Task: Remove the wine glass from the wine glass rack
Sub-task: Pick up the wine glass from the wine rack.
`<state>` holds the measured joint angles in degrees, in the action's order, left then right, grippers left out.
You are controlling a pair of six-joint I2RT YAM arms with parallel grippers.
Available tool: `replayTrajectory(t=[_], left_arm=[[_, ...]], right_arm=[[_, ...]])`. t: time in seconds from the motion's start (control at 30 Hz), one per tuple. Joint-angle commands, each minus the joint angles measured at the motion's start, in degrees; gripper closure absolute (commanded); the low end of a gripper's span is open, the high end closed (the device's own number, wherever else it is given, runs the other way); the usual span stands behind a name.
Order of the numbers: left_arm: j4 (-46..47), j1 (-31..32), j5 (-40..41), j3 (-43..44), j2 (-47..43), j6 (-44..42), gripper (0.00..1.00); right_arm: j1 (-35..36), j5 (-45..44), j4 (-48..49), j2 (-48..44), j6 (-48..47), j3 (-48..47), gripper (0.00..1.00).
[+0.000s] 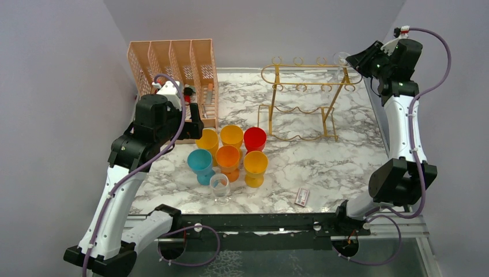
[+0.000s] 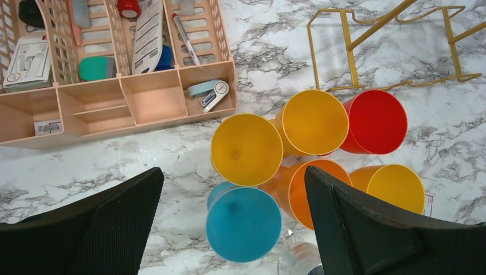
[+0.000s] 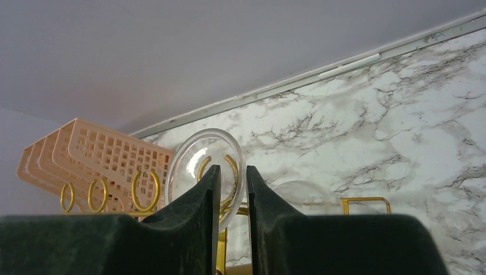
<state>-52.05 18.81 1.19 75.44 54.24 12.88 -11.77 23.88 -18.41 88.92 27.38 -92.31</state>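
The gold wire wine glass rack (image 1: 300,83) stands at the back right of the marble table. A clear wine glass (image 1: 341,58) hangs at its right end, foot up. My right gripper (image 1: 353,61) is right at that foot. In the right wrist view the round foot (image 3: 192,160) sits just behind my fingertips, and its right rim lies in the narrow gap of the gripper (image 3: 232,169). The pale bowl (image 3: 298,197) shows to the right. Contact with the glass is not visible. My left gripper (image 2: 234,172) hovers open above the coloured cups, holding nothing.
Several plastic cups, among them a blue cup (image 1: 200,164) and a red cup (image 1: 255,139), cluster mid-table. A small clear glass (image 1: 219,186) stands in front of them. A peach lattice organiser (image 1: 173,63) stands at the back left and a small card (image 1: 302,197) lies near the front edge.
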Motion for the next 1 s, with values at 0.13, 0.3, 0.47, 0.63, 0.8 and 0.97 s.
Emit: replayTrajectory(t=[0.13, 0.3, 0.47, 0.63, 0.8, 0.97], left_arm=[[-0.2, -0.2, -1.3, -0.7, 0.0, 0.3, 0.01], [-0.2, -0.2, -1.2, -0.7, 0.1, 0.4, 0.01], [-0.1, -0.2, -1.4, -0.5, 0.4, 0.6, 0.01], [-0.1, -0.2, -1.9, -0.9, 0.5, 0.8, 0.01], [-0.1, -0.2, -2.1, -1.0, 0.0, 1.1, 0.01], [-0.1, -0.2, -2.2, -1.1, -0.3, 1.3, 0.01]], right_arm=[[0.0, 1.1, -0.8, 0.5, 3.6, 2.9, 0.81], [0.0, 0.0, 0.6, -1.5, 4.5, 5.1, 0.91], [-0.1, -1.2, 2.4, -3.2, 7.3, 5.6, 0.99], [-0.4, -2.9, 7.2, -6.1, 14.3, 8.7, 0.99], [-0.7, -3.4, 10.7, -7.6, 20.9, 10.5, 0.99], [-0.7, -4.2, 14.0, -8.2, 25.5, 11.8, 0.99]])
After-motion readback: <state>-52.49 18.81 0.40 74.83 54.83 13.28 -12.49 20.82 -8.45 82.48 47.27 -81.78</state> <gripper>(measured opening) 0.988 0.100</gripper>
